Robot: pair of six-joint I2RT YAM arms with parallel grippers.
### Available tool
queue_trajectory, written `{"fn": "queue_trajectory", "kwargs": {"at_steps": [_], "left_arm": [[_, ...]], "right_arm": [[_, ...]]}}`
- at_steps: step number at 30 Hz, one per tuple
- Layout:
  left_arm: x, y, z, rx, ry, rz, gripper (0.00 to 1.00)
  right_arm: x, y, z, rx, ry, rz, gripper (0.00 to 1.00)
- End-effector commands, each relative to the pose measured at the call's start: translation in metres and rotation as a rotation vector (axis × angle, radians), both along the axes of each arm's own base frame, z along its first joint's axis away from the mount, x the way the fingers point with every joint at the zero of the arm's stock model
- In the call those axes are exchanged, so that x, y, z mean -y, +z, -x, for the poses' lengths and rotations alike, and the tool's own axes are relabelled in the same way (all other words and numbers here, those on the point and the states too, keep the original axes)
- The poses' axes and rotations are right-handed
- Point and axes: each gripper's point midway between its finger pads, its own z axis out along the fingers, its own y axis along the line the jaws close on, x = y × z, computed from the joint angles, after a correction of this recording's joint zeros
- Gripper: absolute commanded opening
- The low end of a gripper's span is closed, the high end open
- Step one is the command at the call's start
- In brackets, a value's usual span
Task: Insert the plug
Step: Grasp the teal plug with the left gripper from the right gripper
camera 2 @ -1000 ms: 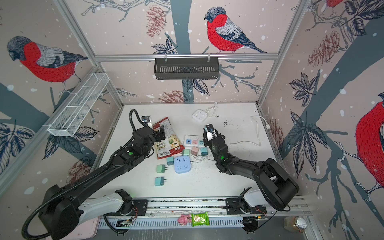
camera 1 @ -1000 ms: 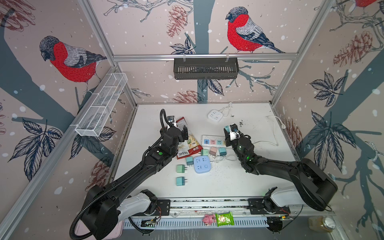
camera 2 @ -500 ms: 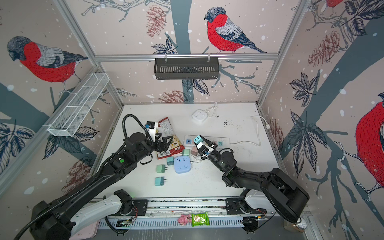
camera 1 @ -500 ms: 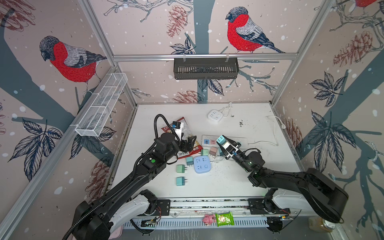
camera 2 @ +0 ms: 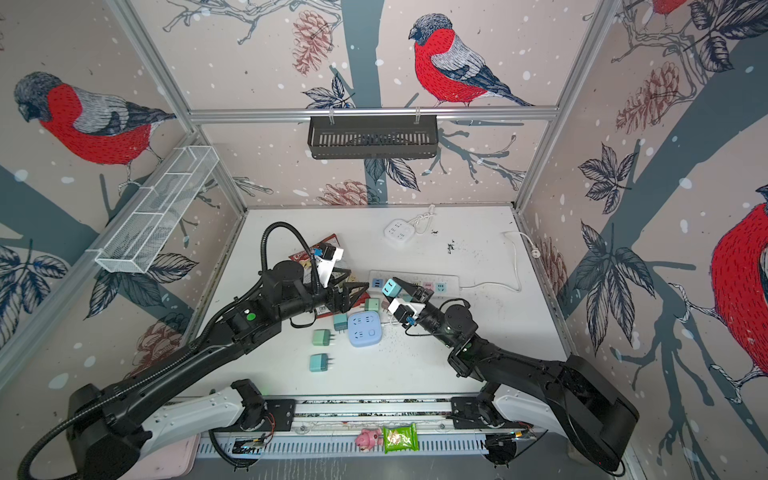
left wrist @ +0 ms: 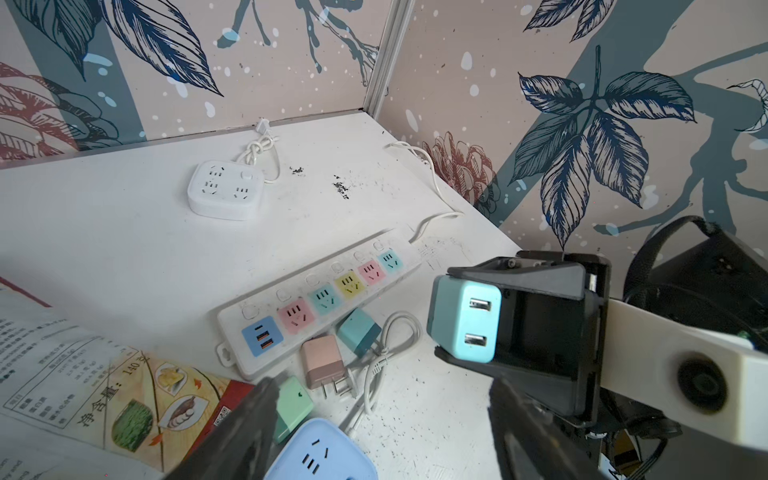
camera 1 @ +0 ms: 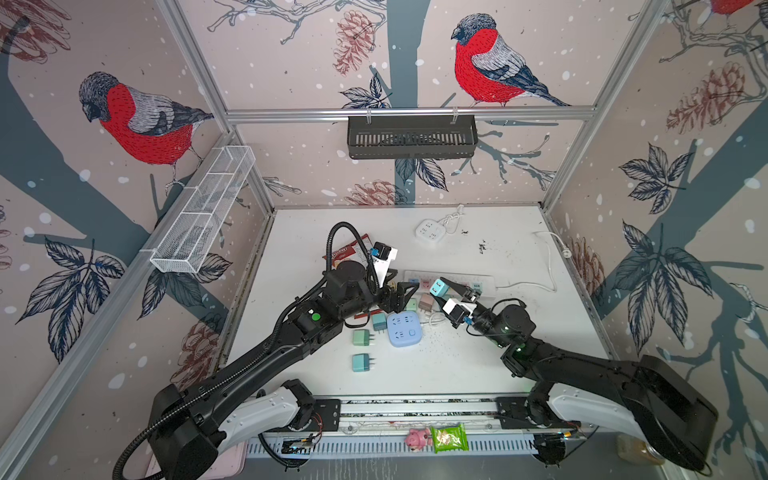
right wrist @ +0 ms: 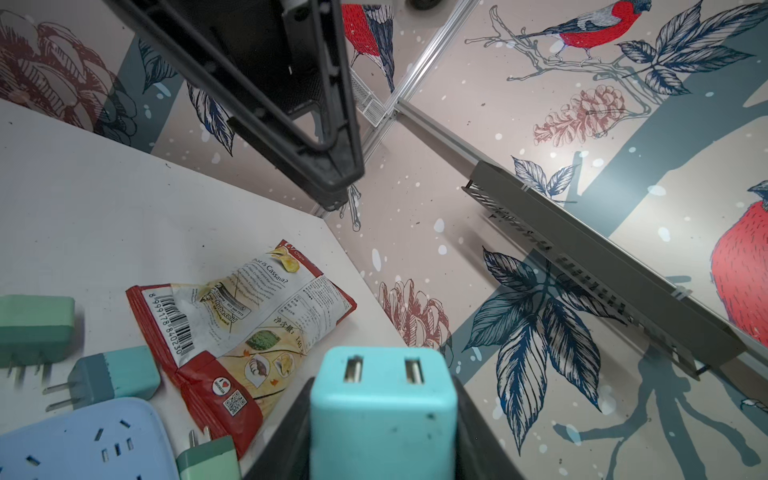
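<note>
The plug, a light-blue charger block with two USB slots, sits clamped in my right gripper, held above the table with its USB face turned toward the left arm; its prongs are hidden. My left gripper is open with nothing between its fingers, just left of the plug and above the blue square socket block. The long white power strip with coloured sockets lies behind both grippers. In the right wrist view the plug fills the space between the jaws.
Loose plugs lie around the blue block: green ones, a teal one, a pink one. A chips bag lies under the left arm. A white socket cube with its cord sits at the back.
My right gripper has carried the plug left and toward the front, off the strip. The left gripper has swung right, over the blue block, and its jaws have narrowed a little.
</note>
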Motion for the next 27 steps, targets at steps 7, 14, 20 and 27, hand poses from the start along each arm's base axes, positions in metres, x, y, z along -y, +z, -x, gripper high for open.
{"fn": "queue_trajectory", "kwargs": {"at_steps": [7,14,20,27], "left_arm": [[0.036,0.009,0.011,0.011,-0.121,-0.021,0.77],[0.048,0.001,0.009,0.003,-0.143,-0.038,0.76],[0.064,-0.006,0.022,0.01,-0.191,-0.073,0.74],[0.075,-0.022,0.01,-0.034,-0.17,-0.133,0.65]], "right_arm": [[-0.004,0.014,0.015,0.06,0.021,-0.007,0.0],[-0.006,0.018,0.019,0.064,0.032,-0.018,0.01],[-0.007,0.016,0.014,0.05,0.006,-0.017,0.01],[-0.006,0.01,0.013,0.038,-0.001,-0.015,0.01]]}}
